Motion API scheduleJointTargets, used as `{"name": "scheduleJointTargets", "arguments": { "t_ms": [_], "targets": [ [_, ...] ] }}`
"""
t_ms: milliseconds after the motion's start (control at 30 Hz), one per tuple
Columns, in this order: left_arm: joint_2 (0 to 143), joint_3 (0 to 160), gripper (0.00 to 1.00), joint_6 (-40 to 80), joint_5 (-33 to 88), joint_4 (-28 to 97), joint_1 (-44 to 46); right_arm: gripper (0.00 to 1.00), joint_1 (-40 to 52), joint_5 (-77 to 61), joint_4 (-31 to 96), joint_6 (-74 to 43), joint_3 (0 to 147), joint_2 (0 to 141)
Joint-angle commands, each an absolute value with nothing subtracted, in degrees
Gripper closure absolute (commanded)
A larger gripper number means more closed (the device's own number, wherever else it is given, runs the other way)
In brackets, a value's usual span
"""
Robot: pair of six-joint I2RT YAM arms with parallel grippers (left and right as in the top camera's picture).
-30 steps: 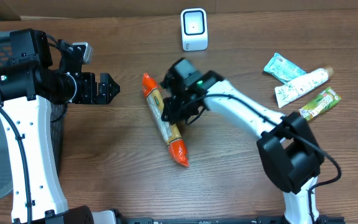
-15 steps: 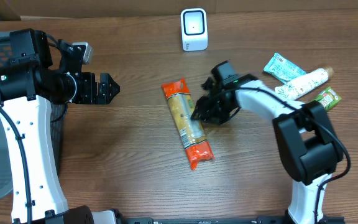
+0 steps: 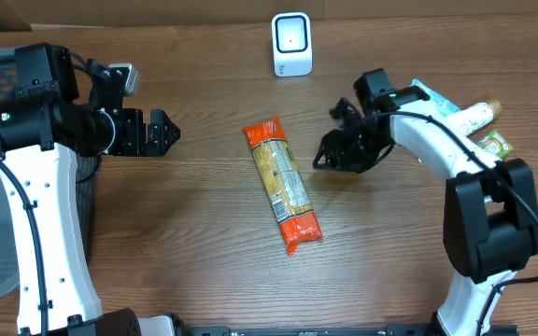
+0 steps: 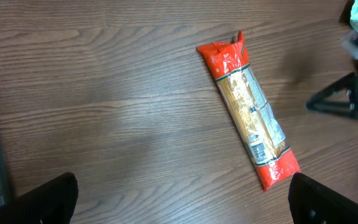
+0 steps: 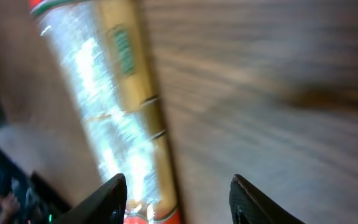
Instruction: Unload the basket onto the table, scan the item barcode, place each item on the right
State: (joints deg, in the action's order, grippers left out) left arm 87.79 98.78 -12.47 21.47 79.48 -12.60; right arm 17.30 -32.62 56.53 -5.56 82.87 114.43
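The wooden worktop (image 3: 157, 243) filled the overhead frame. At centre left, the left gripper (image 3: 168, 133) hung with its jaws wide apart and empty. Right of centre, the right gripper (image 3: 328, 142) stood parted too, gripping nothing, near the pasta packet (image 3: 282, 184) but clear of it. The packet lay flat and slanted mid-frame. A white scanner (image 3: 291, 44) stood at top centre, well apart.

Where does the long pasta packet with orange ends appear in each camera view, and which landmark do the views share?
Overhead: pasta packet near the centre, lying diagonally.
Left wrist: pasta packet right of centre, also diagonal.
Right wrist: pasta packet on the left, close up and blurred.
Shared landmark: the brown wooden table under it.
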Motion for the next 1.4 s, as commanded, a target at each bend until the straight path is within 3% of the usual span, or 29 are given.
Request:
{"name": "scheduleJointTargets", "arguments": {
  "t_ms": [0,333,467,1167,1367],
  "targets": [
    [87.9,99.5,0.01,-13.7,22.0,79.4,-12.3,0.46,24.2,-34.8,59.5,0.1,84.2,112.5],
    [87.9,99.5,0.0,-13.7,22.0,79.4,-12.3,0.47,40.8,-34.3,59.9,-1.7,83.6,112.5],
    [87.9,99.5,0.01,-13.7,22.1,79.4,-12.3,0.46,44.3,-26.9,58.3,-7.1,82.4,112.5],
    [87.9,99.5,0.0,-13.7,22.0,79.4,-12.3,0.47,41.8,-16.4,60.8,-10.5,80.4,112.6],
    [87.9,99.5,0.0,-13.7,22.0,79.4,-12.3,0.38,38.6,-4.7,60.5,-10.5,80.4,112.6]
  ]
}}
